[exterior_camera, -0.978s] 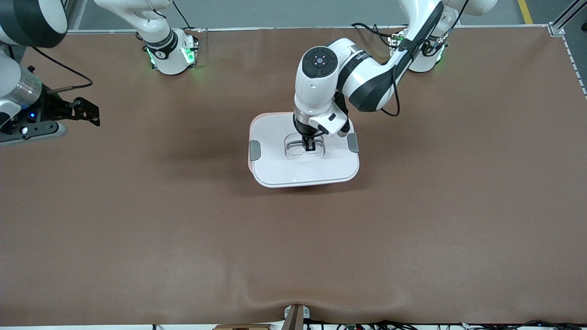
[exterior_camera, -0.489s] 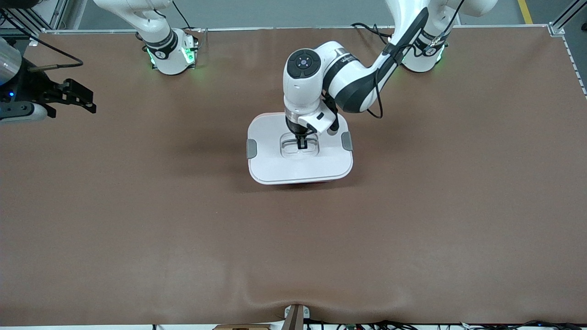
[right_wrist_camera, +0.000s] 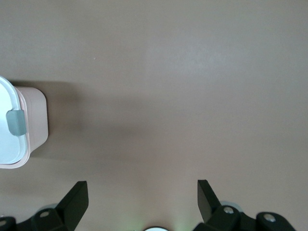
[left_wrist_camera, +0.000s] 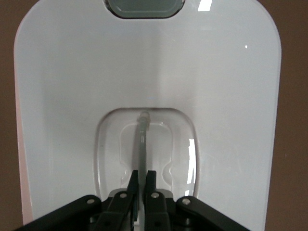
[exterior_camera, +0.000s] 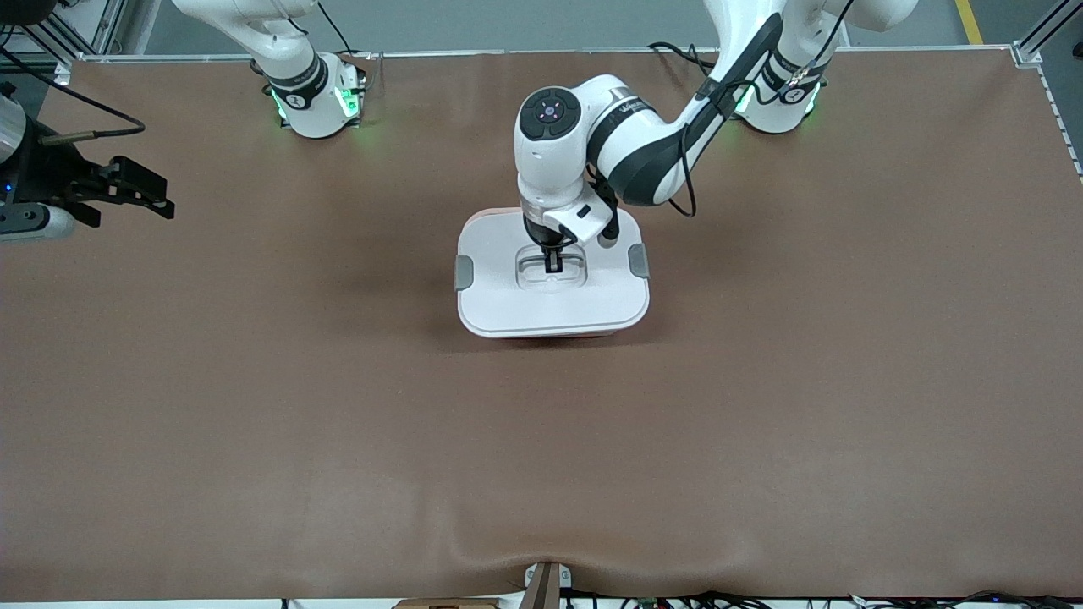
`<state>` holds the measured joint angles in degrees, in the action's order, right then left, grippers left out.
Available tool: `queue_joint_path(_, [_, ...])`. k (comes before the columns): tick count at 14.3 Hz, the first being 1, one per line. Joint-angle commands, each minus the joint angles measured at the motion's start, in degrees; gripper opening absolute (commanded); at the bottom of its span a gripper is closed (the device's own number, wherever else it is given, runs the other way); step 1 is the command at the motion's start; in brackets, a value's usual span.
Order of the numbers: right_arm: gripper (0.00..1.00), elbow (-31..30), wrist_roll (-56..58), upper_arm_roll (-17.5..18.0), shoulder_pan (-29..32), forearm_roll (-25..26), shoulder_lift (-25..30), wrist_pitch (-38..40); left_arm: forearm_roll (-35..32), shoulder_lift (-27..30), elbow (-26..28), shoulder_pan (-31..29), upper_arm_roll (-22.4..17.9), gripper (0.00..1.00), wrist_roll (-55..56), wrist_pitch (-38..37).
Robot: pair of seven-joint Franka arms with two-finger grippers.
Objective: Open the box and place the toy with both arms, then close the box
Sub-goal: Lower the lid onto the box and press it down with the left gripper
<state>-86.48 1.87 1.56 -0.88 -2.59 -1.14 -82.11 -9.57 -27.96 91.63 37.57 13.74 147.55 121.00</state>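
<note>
- The box [exterior_camera: 554,283] sits mid-table on the brown mat [exterior_camera: 541,440], with its lid [left_wrist_camera: 149,82] on the tub; the long axis runs between the two arms' ends of the table, a grey clip [exterior_camera: 464,273] at each short end.
- The left gripper [exterior_camera: 553,262] stands straight down in the lid's recessed centre, jaws pinched shut on the thin handle [left_wrist_camera: 142,144]; the handle's bar runs in line with the gap between the fingers.
- Judgement: though the lid sits slightly askew on the tub, the coming move turns on letting go of the handle and drawing straight up.
- The right gripper [exterior_camera: 127,188] waits over the right arm's end of the table, well apart from the box, jaws spread wide and empty; the left arm is plainly the nearer one.
- The toy is not in sight; presumably it is inside, though the lid hides it.
- Some small lettering shows on the left arm's wrist link, too small to read; no other label can be read.
</note>
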Motion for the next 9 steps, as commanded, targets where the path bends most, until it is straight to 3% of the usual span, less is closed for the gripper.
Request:
queue_joint_path(1, [1.00,2.02,-2.22,-0.59,-0.96,-1.46,-0.89,1.78,-1.50,-0.43,-0.49,-0.04,-0.21,0.00,0.72,-0.95])
queue_joint_path(9, [1.00,1.67,-1.26,-3.05,-0.88,-1.37,-0.53,2.38,-1.42,-0.61,-0.84,0.75,-0.03,0.00,1.42,-0.51])
